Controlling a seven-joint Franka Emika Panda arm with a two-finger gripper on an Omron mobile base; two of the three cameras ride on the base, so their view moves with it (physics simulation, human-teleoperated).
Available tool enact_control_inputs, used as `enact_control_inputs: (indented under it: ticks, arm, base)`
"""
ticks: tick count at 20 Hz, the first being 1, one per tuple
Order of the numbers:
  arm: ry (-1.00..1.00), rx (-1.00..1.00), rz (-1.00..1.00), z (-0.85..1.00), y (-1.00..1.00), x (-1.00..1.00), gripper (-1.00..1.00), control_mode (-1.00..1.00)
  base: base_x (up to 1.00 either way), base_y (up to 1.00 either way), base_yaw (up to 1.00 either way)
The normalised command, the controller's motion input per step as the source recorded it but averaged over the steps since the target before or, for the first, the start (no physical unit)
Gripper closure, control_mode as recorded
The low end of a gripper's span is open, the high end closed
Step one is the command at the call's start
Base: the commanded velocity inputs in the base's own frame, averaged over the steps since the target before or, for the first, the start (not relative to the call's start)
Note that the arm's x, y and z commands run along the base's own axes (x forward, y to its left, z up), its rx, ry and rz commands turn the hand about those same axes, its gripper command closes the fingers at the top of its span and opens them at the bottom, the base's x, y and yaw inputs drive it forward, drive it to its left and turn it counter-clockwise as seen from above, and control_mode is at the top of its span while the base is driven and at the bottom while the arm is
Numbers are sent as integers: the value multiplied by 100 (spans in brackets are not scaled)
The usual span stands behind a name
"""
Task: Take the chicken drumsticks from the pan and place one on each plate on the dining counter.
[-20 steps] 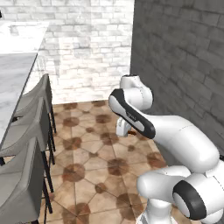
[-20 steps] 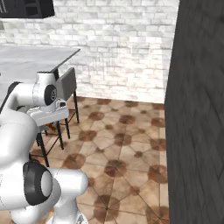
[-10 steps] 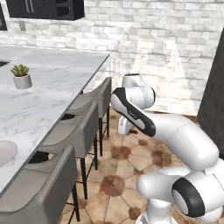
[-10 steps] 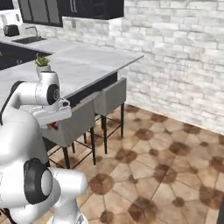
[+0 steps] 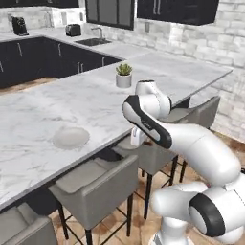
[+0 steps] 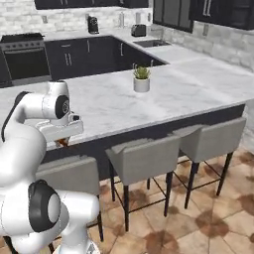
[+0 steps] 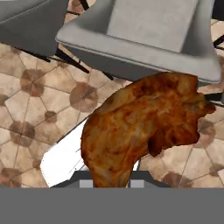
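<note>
Left base view
- Dining counter (image 5: 57,110): a wide marble top filling the left and middle, running to the far right.
- Plate (image 5: 71,138): one round pale plate lies flat on the counter near its near edge, left of the arm.
- Potted plant (image 5: 124,75): stands upright farther back on the counter, beyond the arm.
- Stools (image 5: 98,184): grey seats line the near edge of the counter, below the plate and the arm.
- Arm: bends over the stools beside the counter edge, with the hand pointing down near the edge.

Right base view
- Gripper (image 6: 63,142): sits low at the left, just in front of the counter edge, above a stool (image 6: 67,173).
- Drumstick (image 6: 62,144): a small orange-brown bit shows under the hand.
- Counter (image 6: 163,89): the plant (image 6: 141,79) stands in the middle of it, well right of the hand.

Hand view
- Drumstick (image 7: 140,127): large and close, clamped between the jaws at its lower end, its thick end spreading up and right.
- Grip: clenched on the drumstick.
- Below: grey stool seats (image 7: 148,30) and brown patterned floor tiles (image 7: 39,109).
</note>
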Motion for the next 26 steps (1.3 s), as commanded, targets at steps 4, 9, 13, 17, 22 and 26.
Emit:
enact_control_inputs:
  ticks: [4,9,13,17,22,26]
  arm:
    - [0,0,0,0,0,0,100,100]
    - [0,0,0,0,0,0,100,100]
    - [0,0,0,0,0,0,100,100]
    - [0,0,0,0,0,0,100,100]
    - [0,0,0,0,0,0,100,100]
    - [0,0,0,0,0,0,100,100]
  base:
    - [70,0,82]
    - [89,-5,56]
    - [75,-42,17]
    - [47,-28,3]
    - [7,-3,-2]
    - [0,0,0]
